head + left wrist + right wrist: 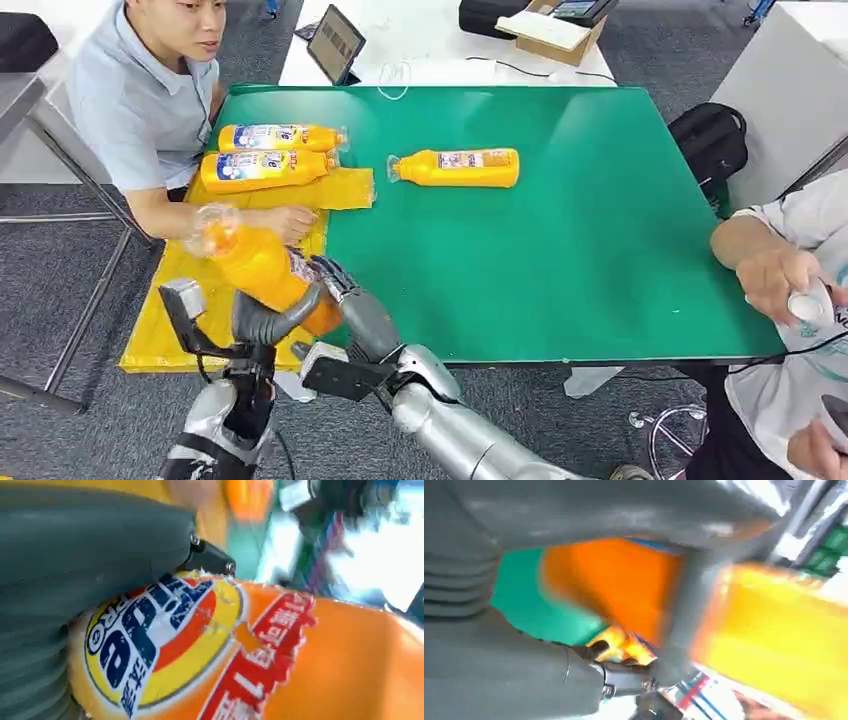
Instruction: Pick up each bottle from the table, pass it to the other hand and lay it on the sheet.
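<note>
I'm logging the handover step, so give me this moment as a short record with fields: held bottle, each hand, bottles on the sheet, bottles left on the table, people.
held bottle: orange bottle, tilted, cap end up toward the far left, above the yellow sheet
left hand: left hand wraps the bottle's lower part
right hand: right hand touches the same bottle's side; not gripping it
on sheet: two bottles lying side by side at the far end
on table: one bottle lying on the green table
people: a person's hand rests on the sheet; another person sits at the right

The left robot hand grips one orange bottle (262, 268) at seven o'clock, over the yellow sheet (175, 330).
</note>
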Robot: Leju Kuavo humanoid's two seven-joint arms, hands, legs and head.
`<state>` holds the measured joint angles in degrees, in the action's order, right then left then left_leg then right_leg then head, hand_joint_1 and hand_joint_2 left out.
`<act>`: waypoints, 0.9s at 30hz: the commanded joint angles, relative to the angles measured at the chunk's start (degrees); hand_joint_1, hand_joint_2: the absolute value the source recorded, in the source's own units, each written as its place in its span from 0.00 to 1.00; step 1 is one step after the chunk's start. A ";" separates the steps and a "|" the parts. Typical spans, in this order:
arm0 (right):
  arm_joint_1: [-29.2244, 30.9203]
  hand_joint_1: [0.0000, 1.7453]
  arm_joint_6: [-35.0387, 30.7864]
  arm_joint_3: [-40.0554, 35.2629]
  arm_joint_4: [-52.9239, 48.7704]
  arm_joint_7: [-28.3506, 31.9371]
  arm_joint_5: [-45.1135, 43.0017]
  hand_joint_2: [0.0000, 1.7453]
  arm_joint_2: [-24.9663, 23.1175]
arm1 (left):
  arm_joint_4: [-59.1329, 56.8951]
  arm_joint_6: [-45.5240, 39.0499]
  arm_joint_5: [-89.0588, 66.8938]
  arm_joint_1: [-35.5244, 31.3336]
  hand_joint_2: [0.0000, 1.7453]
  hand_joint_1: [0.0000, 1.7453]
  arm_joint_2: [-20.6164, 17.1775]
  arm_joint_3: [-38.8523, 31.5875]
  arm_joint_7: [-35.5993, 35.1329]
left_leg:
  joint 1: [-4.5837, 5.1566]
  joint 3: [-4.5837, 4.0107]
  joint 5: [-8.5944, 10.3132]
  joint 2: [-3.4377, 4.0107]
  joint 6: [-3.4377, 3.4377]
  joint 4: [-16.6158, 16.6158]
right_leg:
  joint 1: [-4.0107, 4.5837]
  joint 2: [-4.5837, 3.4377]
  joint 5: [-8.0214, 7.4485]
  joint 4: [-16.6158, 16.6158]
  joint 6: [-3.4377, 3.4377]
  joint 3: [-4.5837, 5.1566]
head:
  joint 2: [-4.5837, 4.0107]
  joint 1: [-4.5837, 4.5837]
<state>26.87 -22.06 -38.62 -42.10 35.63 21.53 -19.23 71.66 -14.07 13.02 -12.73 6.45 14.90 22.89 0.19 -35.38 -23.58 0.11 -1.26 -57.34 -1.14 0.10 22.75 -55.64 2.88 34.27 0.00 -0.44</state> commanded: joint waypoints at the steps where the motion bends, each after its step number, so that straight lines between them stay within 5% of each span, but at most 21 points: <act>1: 1.85 0.00 -5.90 -4.24 -2.93 0.14 3.63 0.00 1.15 | -20.15 -4.87 -12.30 -12.98 1.00 1.00 -1.44 -4.57 2.39 | -0.07 0.14 -0.03 -0.05 0.09 0.00 | 0.08 0.06 0.05 -0.01 -0.13 -0.13 | 0.00 -0.07; 7: 2.21 0.00 -5.66 -4.15 -3.06 1.15 4.39 0.00 1.21 | -15.40 -6.35 -23.77 -12.23 1.00 1.00 -1.42 -2.65 1.85 | -0.10 0.06 0.02 -0.15 0.10 -0.02 | 0.07 0.13 0.05 -0.03 -0.08 -0.15 | 0.00 0.00; 10: 2.34 0.00 -5.76 -4.95 -3.81 0.35 5.81 0.00 1.06 | -15.29 -14.71 -33.88 -12.84 1.00 1.00 -2.69 -1.27 1.29 | -0.15 0.12 -0.06 -0.15 0.15 -0.08 | 0.12 0.15 0.13 -0.07 -0.15 -0.23 | 0.00 0.00; 16: 1.68 0.00 -4.54 -7.65 -7.65 -2.10 8.86 0.00 1.34 | -27.93 -21.58 -54.46 -20.58 1.00 1.00 -4.67 -1.73 -5.18 | -0.14 0.05 0.02 -0.15 0.14 -0.03 | 0.12 0.15 0.05 -0.03 -0.14 -0.14 | 0.00 0.00; 27: 1.39 0.00 -4.29 -8.05 -8.69 -3.09 9.24 0.00 1.60 | -31.18 -21.73 -54.47 -22.32 1.00 1.00 -4.45 -2.93 -3.61 | -0.22 0.16 -0.04 -0.15 0.19 -0.05 | 0.21 0.15 0.12 -0.06 -0.15 -0.28 | 0.00 0.02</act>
<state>26.33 -26.62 -43.19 -49.20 31.80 30.45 -19.15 48.28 -35.93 -41.18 -31.41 3.02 11.32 19.54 0.08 -35.46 -23.46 -0.05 -1.16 -57.35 -1.04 0.27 22.74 -55.71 2.87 34.26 0.00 -0.42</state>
